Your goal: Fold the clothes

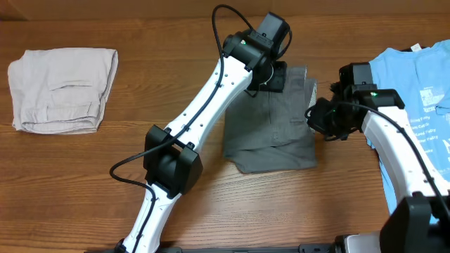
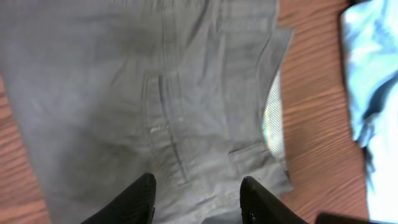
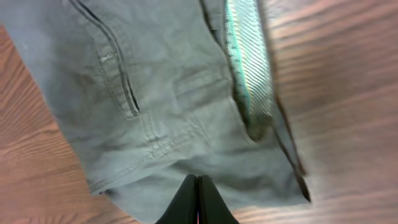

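Observation:
The clothes are dark-grey shorts (image 1: 271,133) lying flat on the wooden table, folded into a rough rectangle. Their slit back pocket (image 2: 163,102) shows in the left wrist view, and again in the right wrist view on the shorts (image 3: 155,81). My left gripper (image 1: 276,76) hovers over the shorts' far edge. In its own view this gripper (image 2: 198,190) stands open, and the cloth (image 2: 112,93) lies flat beneath it with nothing pinched. My right gripper (image 1: 314,116) is at the shorts' right edge. Seen from its wrist, the right gripper (image 3: 198,186) is shut, fingers pressed together above the cloth.
A pale beige folded garment (image 1: 63,90) lies at the far left of the table. A light-blue T-shirt with white print (image 1: 415,91) lies at the right edge, just beyond the right arm; it also shows in the left wrist view (image 2: 373,93).

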`<state>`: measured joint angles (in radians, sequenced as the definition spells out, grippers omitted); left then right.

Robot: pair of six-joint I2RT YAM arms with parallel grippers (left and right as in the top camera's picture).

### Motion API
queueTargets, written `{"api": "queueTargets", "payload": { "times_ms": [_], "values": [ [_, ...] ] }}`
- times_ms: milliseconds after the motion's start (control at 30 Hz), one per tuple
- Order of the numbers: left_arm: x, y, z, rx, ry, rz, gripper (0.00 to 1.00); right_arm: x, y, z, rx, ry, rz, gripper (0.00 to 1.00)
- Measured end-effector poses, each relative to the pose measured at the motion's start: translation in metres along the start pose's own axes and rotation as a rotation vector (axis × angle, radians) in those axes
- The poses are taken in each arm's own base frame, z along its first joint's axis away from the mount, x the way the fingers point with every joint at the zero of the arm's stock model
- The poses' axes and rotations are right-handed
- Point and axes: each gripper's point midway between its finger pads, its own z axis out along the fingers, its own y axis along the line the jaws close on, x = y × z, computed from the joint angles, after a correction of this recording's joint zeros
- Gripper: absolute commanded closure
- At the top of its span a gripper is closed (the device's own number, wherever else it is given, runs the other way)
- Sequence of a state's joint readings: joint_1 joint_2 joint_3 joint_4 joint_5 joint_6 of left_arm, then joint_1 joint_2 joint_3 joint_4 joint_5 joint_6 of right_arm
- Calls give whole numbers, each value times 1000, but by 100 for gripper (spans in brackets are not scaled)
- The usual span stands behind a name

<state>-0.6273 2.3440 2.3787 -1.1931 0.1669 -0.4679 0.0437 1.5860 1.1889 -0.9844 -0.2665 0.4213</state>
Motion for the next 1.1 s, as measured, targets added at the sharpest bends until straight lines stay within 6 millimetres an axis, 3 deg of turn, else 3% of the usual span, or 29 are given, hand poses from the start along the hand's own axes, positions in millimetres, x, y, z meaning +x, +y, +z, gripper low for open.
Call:
{"api": "queueTargets", "payload": {
  "times_ms": [200,300,533,767,900,1000,1100],
  "values": [
    [20,13,9,-65,82,-12,55,-7,11,28,-34,18,-44,96],
    [33,24,22,-101,145,-23,60,-4,6,49,-28,49,-46,96],
    [64,47,57,-179,291,-44,68,41,-35,96,52,210,22,96],
    [71,50,61,-191,320,-38,86,48,-37,97,43,197,60,96],
    [78,53,58,-205,349,-41,91,56,-38,95,46,234,64,96],
    [82,55,55,-214,369,-37,94,61,-38,88,56,271,53,96],
    [85,55,54,-218,383,-30,95,50,-30,71,51,255,33,95]
  ]
}}
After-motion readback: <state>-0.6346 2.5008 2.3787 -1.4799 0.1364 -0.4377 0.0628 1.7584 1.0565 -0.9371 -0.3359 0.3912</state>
